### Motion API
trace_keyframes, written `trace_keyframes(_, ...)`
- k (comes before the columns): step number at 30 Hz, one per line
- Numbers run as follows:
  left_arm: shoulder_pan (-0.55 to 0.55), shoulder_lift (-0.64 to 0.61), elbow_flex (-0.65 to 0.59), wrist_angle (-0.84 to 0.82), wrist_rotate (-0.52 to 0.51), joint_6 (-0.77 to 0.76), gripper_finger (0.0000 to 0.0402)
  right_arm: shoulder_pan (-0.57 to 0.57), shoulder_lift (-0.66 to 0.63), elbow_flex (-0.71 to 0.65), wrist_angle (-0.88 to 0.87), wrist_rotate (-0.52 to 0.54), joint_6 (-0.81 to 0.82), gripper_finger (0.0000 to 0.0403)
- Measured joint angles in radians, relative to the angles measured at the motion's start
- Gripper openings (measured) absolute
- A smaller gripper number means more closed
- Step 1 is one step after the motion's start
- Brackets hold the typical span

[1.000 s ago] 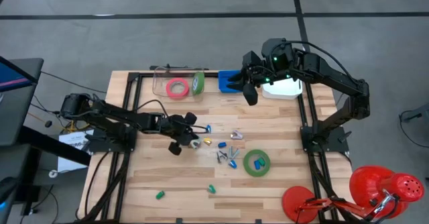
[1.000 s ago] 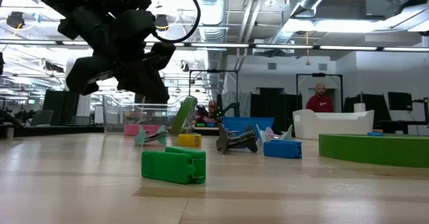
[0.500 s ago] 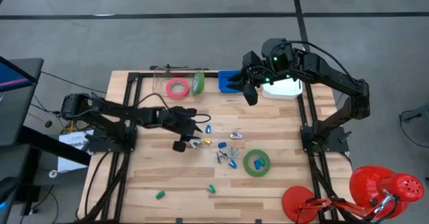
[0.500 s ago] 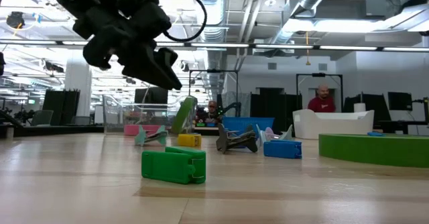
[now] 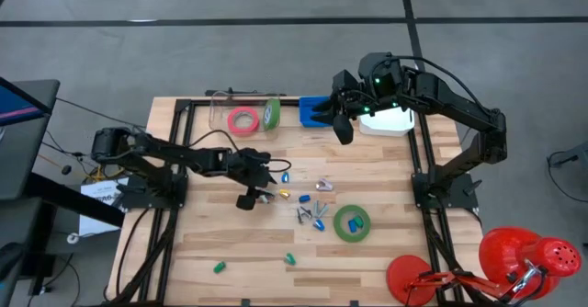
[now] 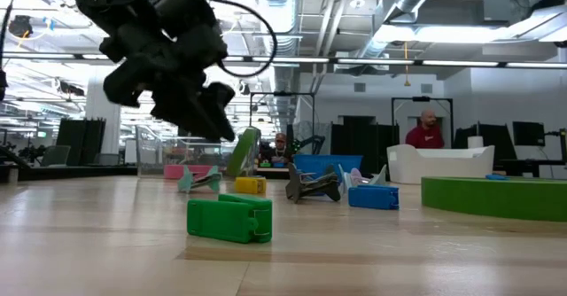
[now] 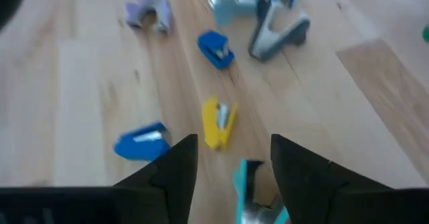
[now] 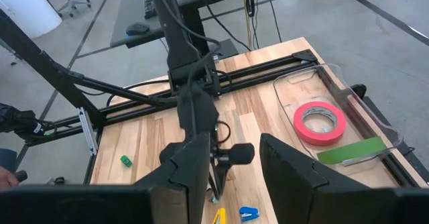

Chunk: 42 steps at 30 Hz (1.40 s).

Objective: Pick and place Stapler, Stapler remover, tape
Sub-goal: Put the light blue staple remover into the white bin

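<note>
1. Tape rolls sit in two places: a pink roll and a green roll in the clear tray at the far edge. A second green roll lies flat on the worktop, right of centre.
2. Left pincer hangs over mid-worktop, released, with its fingers apart. A small teal piece lies between them, on the wood and not gripped.
3. Just right of that pincer lies a yellow stapler. Its long axis seems to run roughly along the pincer's line of reach, and a blue stapler lies beside it.
4. Right pincer waits at the far side beside the blue bin, parted and empty.
5. Judged from this, the left arm is much nearer the staplers, and a short push to the right should straddle the yellow one.
</note>
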Motion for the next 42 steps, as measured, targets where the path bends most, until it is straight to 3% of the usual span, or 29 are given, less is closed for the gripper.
trace_keyframes(17,0.0,0.061,-0.002,-0.02,0.003,0.0,0.0119,0.001,0.0,0.0,0.0,0.0,0.0,0.0124)
trace_keyframes(28,0.0,0.08,-0.002,-0.021,0.003,0.0,0.0116,0.008,0.0,0.0,-0.001,-0.004,-0.001,0.0124)
trace_keyframes(42,0.0,0.079,-0.002,-0.034,0.003,0.0,0.0005,0.013,0.0,0.0,-0.001,-0.003,-0.008,0.0124)
